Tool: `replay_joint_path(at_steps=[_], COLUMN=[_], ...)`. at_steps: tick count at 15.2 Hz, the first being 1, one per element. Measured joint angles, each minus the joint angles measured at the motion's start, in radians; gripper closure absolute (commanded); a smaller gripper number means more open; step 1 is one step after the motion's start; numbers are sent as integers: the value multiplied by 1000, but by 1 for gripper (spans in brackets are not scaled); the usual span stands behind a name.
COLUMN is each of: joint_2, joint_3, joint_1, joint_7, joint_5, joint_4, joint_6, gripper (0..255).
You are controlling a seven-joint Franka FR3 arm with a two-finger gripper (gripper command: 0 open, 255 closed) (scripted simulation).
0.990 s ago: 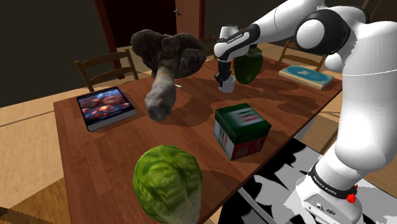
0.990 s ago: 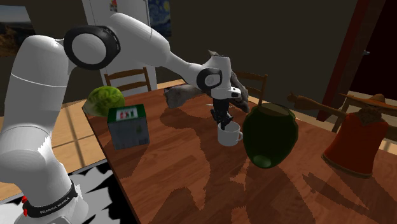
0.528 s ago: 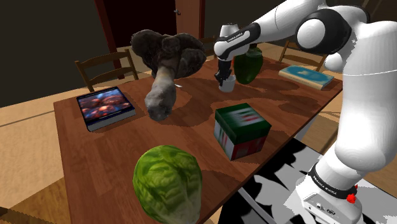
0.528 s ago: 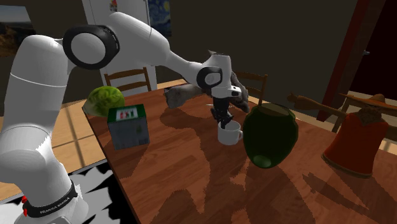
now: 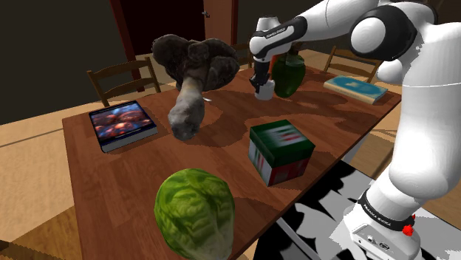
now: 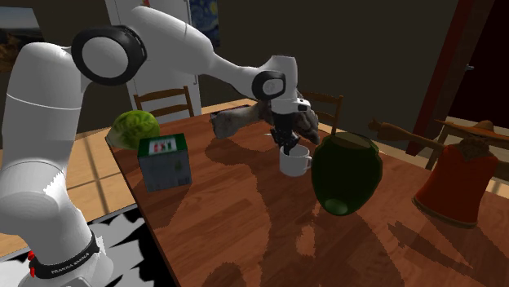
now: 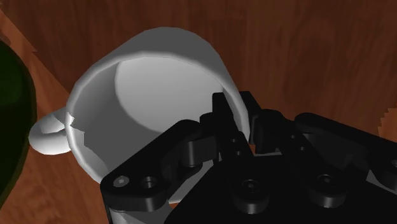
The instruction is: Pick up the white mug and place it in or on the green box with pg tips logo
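Right now the tool (image 6: 286, 147) is gripping the white mug (image 6: 294, 162) by its rim. In the wrist view one black finger (image 7: 222, 121) is reaching down inside the cup while the other is pressing against the outside of the wall, so the tool is closing narrowly on that thin wall. The mug is hanging upright beneath the tool and appears to be riding just clear of the wooden counter (image 6: 245, 236), with a shadow lying on the wood under it. Its handle is pointing toward the dark green jar (image 6: 347, 173), which is standing just beside it; whether the two are touching I cannot tell.

In the shoulder view the white arm (image 5: 332, 18) is reaching from the picture's right across to the far side of the counter, and the mug is showing there in front of the jar. The green box (image 5: 281, 151) is sitting well apart from the mug, nearer the counter's edge on the stand's side, and is showing a label in red, white and green on its top. A large brown mushroom (image 5: 192, 74) is standing between the mug and a tablet (image 5: 122, 124) that is lying flat toward the shoulder view's left. A lettuce (image 5: 194, 213) is resting at the near edge, and a teal book (image 5: 356, 86) is lying at the far right corner.
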Motion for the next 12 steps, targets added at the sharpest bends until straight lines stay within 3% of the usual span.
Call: replay_joint_path(at_steps=[12], joint_2=[-38], joint_3=[-3], joint_1=[-1], joint_7=[-2], joint_5=[-4], joint_4=[102], joint_6=[-140], gripper=[255])
